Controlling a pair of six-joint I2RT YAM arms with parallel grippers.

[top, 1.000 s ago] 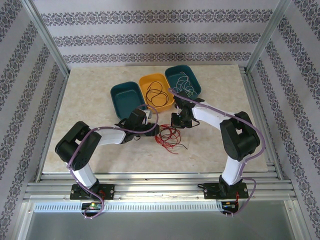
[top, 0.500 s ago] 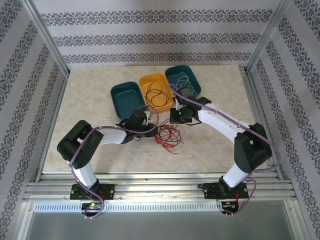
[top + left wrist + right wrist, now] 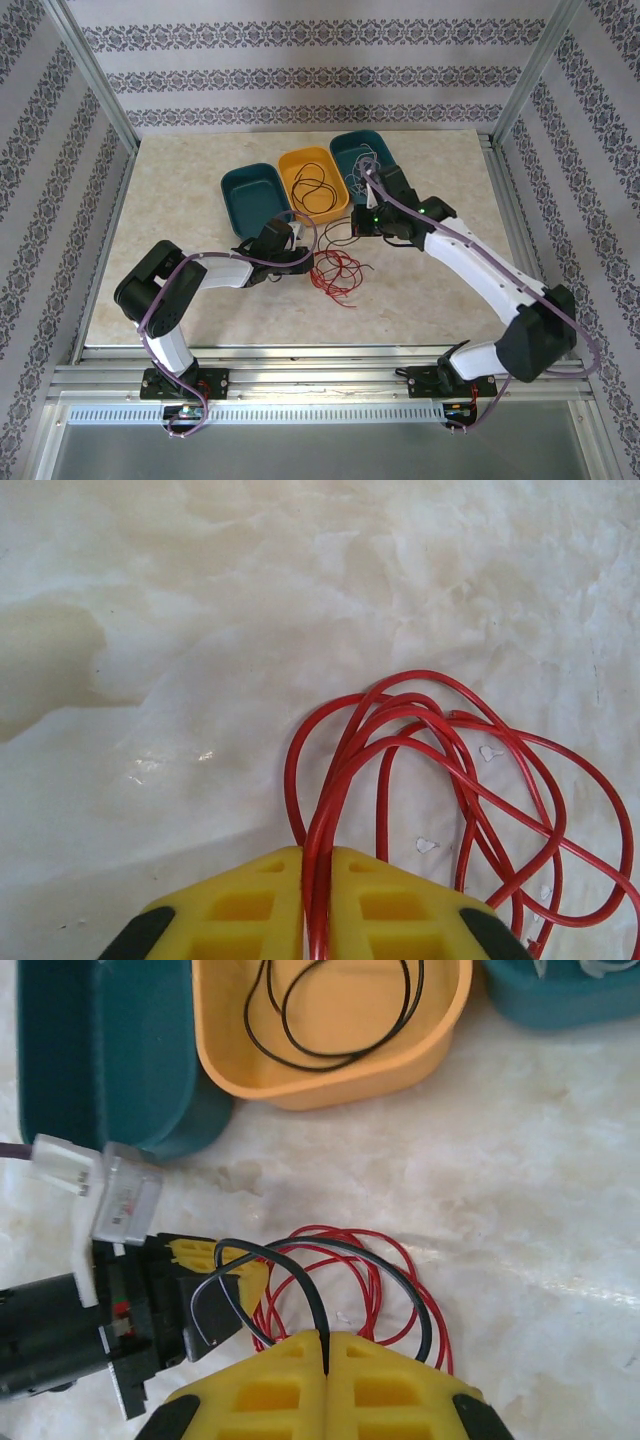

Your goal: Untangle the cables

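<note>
Left wrist, red cable (image 3: pixel 322 805) pinched in tool (image 3: pixel 317 872)

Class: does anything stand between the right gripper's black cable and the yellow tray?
Nothing visible: bare table lies between the black cable, pinched by the right gripper, and the yellow tray. It does cross the red cable.

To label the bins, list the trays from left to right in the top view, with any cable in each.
left teal tray → yellow tray, holding a black cable → right teal tray, holding a white cable
</note>
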